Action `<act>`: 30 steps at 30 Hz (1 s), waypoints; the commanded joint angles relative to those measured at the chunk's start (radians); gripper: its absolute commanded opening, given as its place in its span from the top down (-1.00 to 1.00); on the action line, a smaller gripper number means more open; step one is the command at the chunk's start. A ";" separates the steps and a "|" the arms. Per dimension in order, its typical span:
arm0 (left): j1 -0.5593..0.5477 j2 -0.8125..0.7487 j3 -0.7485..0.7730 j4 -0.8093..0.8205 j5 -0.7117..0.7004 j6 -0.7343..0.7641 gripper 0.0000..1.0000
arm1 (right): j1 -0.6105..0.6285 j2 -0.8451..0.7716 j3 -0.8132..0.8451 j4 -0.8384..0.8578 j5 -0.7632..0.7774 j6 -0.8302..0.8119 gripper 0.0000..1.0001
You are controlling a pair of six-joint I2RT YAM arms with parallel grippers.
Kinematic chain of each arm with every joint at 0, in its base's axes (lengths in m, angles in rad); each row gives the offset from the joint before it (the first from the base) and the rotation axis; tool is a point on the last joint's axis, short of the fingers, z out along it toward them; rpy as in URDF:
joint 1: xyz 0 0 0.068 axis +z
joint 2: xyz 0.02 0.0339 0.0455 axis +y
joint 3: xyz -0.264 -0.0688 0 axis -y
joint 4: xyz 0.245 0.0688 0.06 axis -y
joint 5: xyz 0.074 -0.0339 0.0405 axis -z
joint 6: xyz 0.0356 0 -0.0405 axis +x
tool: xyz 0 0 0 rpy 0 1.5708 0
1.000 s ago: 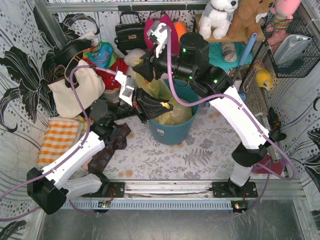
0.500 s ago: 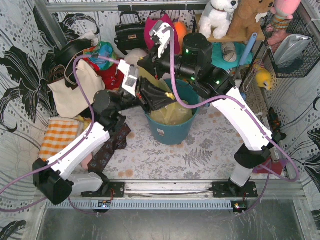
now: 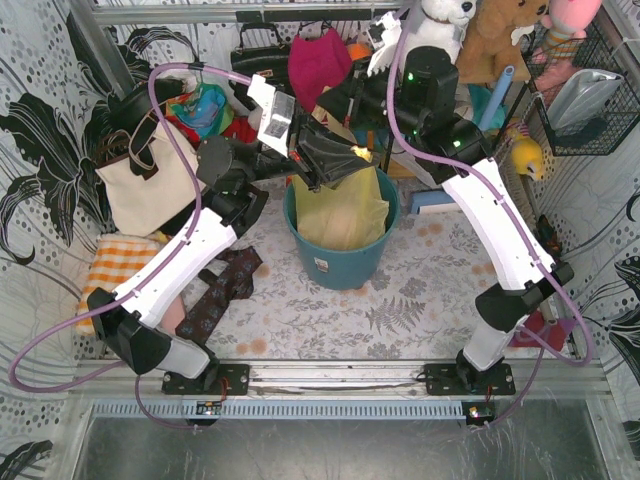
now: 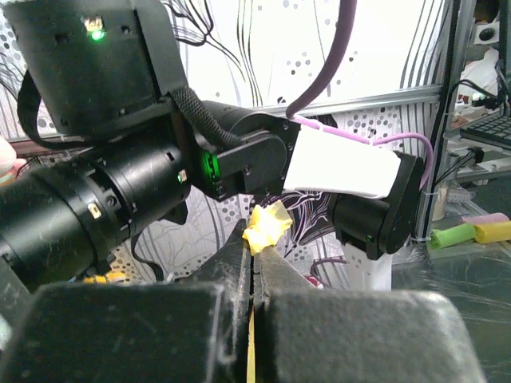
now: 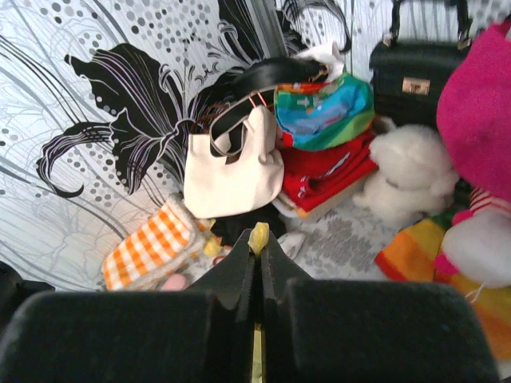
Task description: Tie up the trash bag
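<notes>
Backdrop: floral walls (image 3: 40, 150); patterned worktop (image 3: 400, 300) carrying a teal bucket (image 3: 340, 265).
Bag (image 3: 340, 210): thin translucent yellow, crinkled, seated in the bucket.
Axis: long axis rises from the bucket, top pointing at both pincers.
Left pincer (image 4: 254, 239): clamped on a yellow bag corner.
Right pincer (image 5: 258, 243): clamped on another yellow scrap.
Change: a second ago the bag slumped lower; both arms have moved rearward, and the right pincer has closed.
</notes>
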State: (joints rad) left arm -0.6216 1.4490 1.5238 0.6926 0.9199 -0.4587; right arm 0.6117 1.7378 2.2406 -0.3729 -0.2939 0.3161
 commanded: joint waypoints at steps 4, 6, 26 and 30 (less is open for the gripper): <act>0.021 0.021 -0.046 0.081 -0.016 0.002 1.00 | -0.018 -0.158 -0.218 0.155 -0.012 0.162 1.00; 0.033 0.016 -0.082 0.134 -0.039 -0.027 1.00 | -0.023 -0.199 -0.285 0.184 0.015 0.177 1.00; 0.091 -0.055 -0.256 0.338 -0.084 -0.141 1.00 | -0.036 -0.198 -0.336 0.384 -0.066 0.422 1.00; 0.090 -0.048 -0.253 0.338 -0.082 -0.141 1.00 | -0.036 -0.156 -0.312 0.425 -0.152 0.488 1.00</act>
State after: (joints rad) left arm -0.5358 1.4158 1.2743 0.9775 0.8375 -0.5911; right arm 0.5789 1.5494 1.8828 -0.0372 -0.3454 0.7181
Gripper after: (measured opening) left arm 0.010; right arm 0.004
